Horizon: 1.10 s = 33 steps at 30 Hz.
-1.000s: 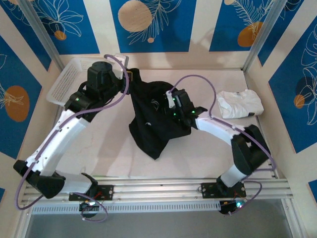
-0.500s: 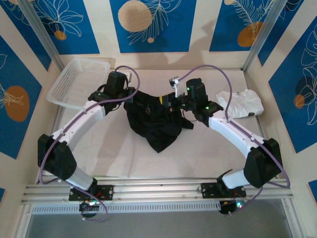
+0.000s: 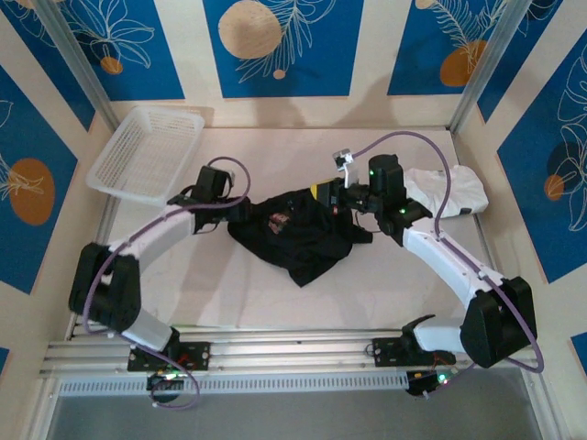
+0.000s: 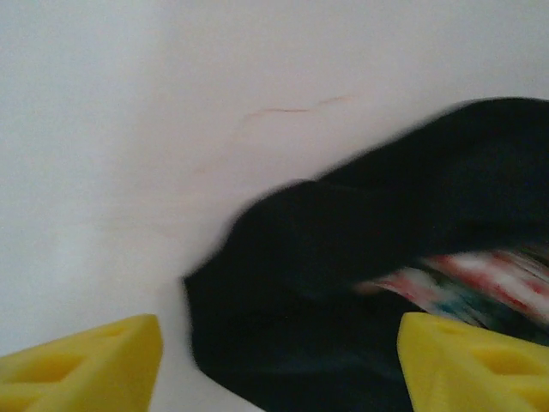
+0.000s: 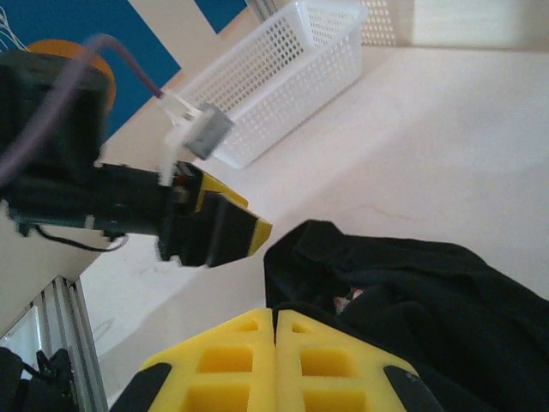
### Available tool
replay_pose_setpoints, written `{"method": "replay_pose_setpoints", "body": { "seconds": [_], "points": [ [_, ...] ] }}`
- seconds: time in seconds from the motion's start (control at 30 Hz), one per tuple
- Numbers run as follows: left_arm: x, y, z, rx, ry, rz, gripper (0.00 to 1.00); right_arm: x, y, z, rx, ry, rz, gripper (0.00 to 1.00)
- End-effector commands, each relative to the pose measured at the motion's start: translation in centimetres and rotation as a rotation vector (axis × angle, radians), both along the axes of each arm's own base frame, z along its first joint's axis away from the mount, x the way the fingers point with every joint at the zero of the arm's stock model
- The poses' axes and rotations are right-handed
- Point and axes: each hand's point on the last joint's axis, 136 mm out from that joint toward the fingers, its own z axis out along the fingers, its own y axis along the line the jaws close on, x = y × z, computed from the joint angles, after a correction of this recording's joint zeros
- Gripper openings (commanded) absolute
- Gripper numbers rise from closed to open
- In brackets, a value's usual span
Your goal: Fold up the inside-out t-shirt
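Observation:
The inside-out t-shirt (image 3: 303, 240) lies crumpled in a black heap mid-table, with a bit of pink-and-white print showing (image 4: 480, 287). My left gripper (image 3: 242, 207) is at the heap's left edge. In the left wrist view, the left gripper (image 4: 279, 369) is open, its yellow fingers (image 4: 86, 360) wide apart over the black cloth and not gripping it. My right gripper (image 3: 323, 194) is at the heap's upper right. The right wrist view shows the right gripper (image 5: 274, 330) with fingers pressed together, a fold of black cloth (image 5: 412, 283) pinched at the tips.
A white mesh basket (image 3: 147, 151) stands at the back left and also appears in the right wrist view (image 5: 283, 77). A small white folded garment (image 3: 449, 192) lies at the right, just behind the right arm. Bare table surrounds the heap.
The right arm rose and the left arm came down, lowering the lifted shirt onto the table. The left gripper opened and let go of the cloth. The right gripper stayed shut.

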Motion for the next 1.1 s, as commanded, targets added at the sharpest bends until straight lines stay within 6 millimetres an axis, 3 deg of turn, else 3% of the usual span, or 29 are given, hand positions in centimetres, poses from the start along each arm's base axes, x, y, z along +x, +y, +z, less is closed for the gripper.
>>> {"method": "replay_pose_setpoints", "body": {
  "seconds": [0.0, 0.17, 0.4, 0.5, 0.63, 0.67, 0.7, 0.8, 0.93, 1.0, 1.07],
  "points": [
    [-1.9, -7.1, 6.3, -0.265, -0.152, -0.235, 0.79, -0.1, 0.1, 0.3, 0.025, -0.020, 0.023, 0.00],
    [-4.2, -12.7, 7.4, -0.351, -0.138, -0.428, 0.81, -0.1, -0.2, 0.1, 0.024, -0.016, 0.014, 0.00],
    [-2.1, -15.6, 6.1, -0.327, -0.092, -0.463, 0.69, -0.4, -0.3, 0.4, 0.028, -0.020, 0.016, 0.00],
    [-0.9, -16.4, 5.7, -0.326, -0.082, -0.461, 0.55, -0.5, -0.4, 0.3, 0.025, -0.021, 0.012, 0.00],
    [1.5, -16.6, 4.9, -0.326, -0.059, -0.420, 0.15, -0.5, -0.8, 1.7, 0.032, -0.056, 0.009, 0.00],
    [2.4, -16.4, 4.9, -0.335, -0.054, -0.398, 0.04, -0.4, -1.0, 2.6, 0.035, -0.074, 0.006, 0.00],
    [3.4, -15.9, 5.1, -0.346, -0.049, -0.368, 0.00, -0.2, -1.3, 3.9, 0.042, -0.097, -0.001, 0.00],
    [6.8, -12.9, 7.1, -0.402, -0.069, -0.236, 0.00, -0.2, -2.5, 9.1, 0.085, -0.196, -0.018, 0.00],
    [9.9, -6.7, 12.2, -0.501, -0.152, -0.046, 0.00, -2.5, -4.1, 16.9, 0.138, -0.374, -0.022, 0.00],
    [10.0, -3.9, 14.2, -0.557, -0.201, 0.019, 0.00, -3.8, -4.6, 18.2, 0.144, -0.429, -0.030, 0.00],
    [9.2, -2.1, 15.1, -0.580, -0.239, 0.047, 0.00, -4.3, -4.9, 16.9, 0.136, -0.423, -0.043, 0.00]
  ]
}}
